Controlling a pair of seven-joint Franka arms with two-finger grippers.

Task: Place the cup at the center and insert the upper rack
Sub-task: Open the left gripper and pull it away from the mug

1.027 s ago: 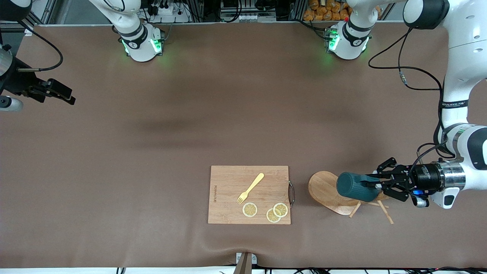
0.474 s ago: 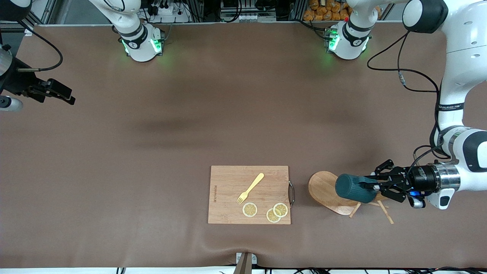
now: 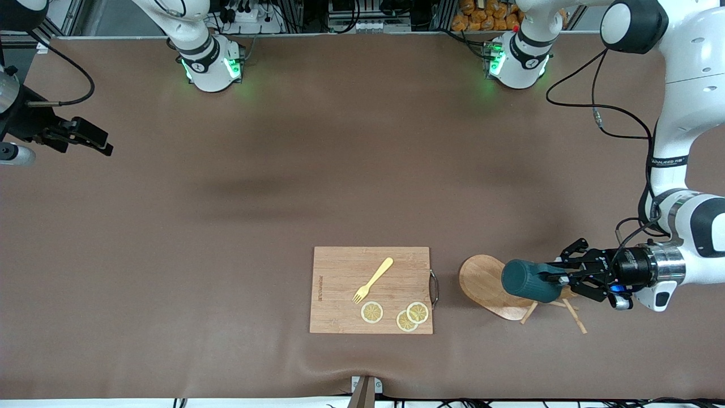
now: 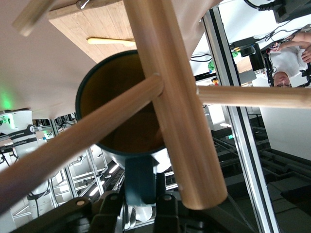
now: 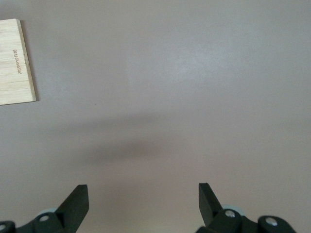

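The dark teal cup (image 3: 529, 280) lies sideways in the air, with my left gripper (image 3: 558, 277) shut on its handle. It hangs over the light wooden upper rack (image 3: 481, 283), which stands upright on the table beside the cutting board, toward the left arm's end. In the left wrist view the rack's post (image 4: 175, 97) and a thin peg (image 4: 82, 145) cross in front of the cup's (image 4: 121, 111) tan mouth, and the left gripper (image 4: 145, 194) clamps the teal handle. My right gripper (image 3: 93, 140) waits open at the right arm's end, and the right gripper (image 5: 143, 199) holds nothing.
A rectangular wooden cutting board (image 3: 340, 294) lies near the table's front edge, carrying a yellow fork (image 3: 374, 279) and three lemon slices (image 3: 372, 312). Its corner (image 5: 14, 63) shows in the right wrist view. Brown mat covers the table.
The left arm's wrist has dipped slightly, while the cup has barely moved over the rack. The right arm has stayed still.
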